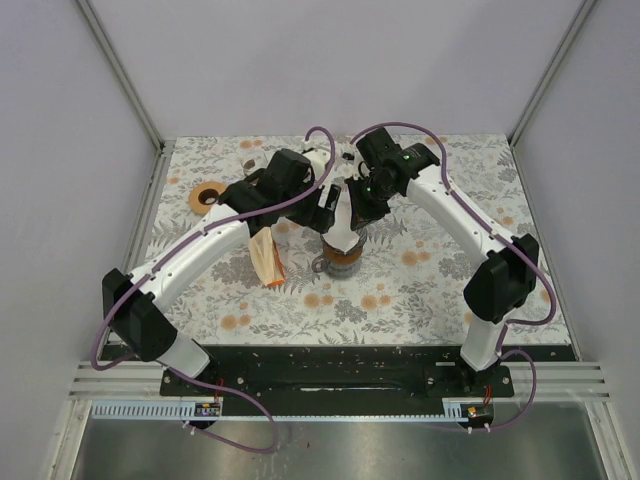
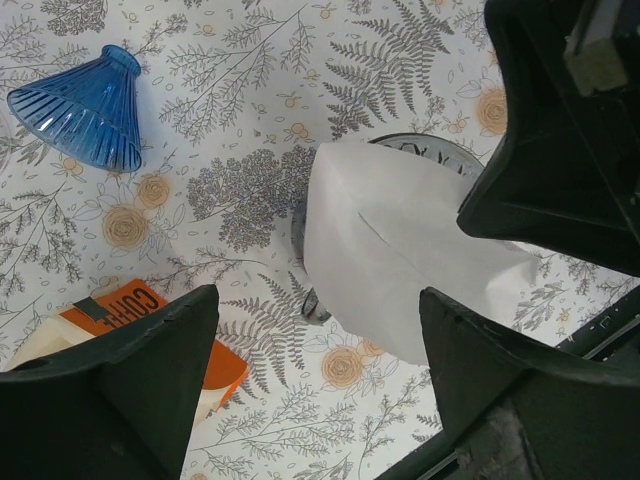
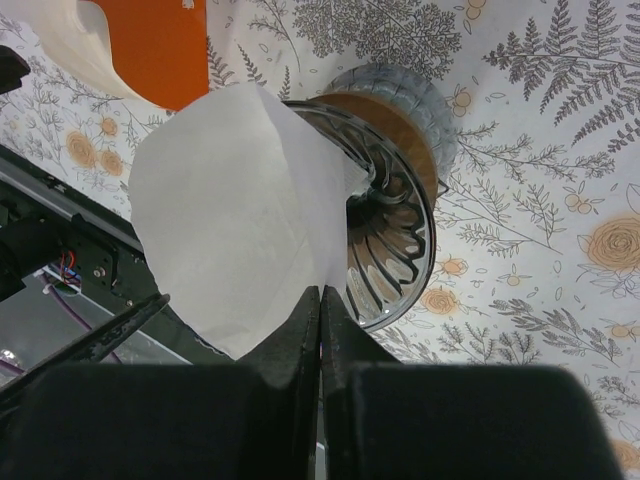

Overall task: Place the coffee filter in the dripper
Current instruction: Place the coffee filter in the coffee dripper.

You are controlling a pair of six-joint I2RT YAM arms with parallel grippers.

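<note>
The right gripper [image 3: 321, 300], clamped on one edge of the coffee filter [image 3: 235, 200], hangs it flat and unopened over one side of the dripper [image 3: 395, 250] mouth, while the left gripper [image 2: 315, 310] hovers alongside, jaws apart.

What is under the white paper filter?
The glass dripper sits under the filter; its ribbed rim shows on one side only. The paper covers only part of its mouth, so I can see that it is empty inside. The right fingers pinch the filter's edge.

Bright even light, faint soft shadows, sharp focus, small glints on dripper [image 3: 392, 250]
</note>
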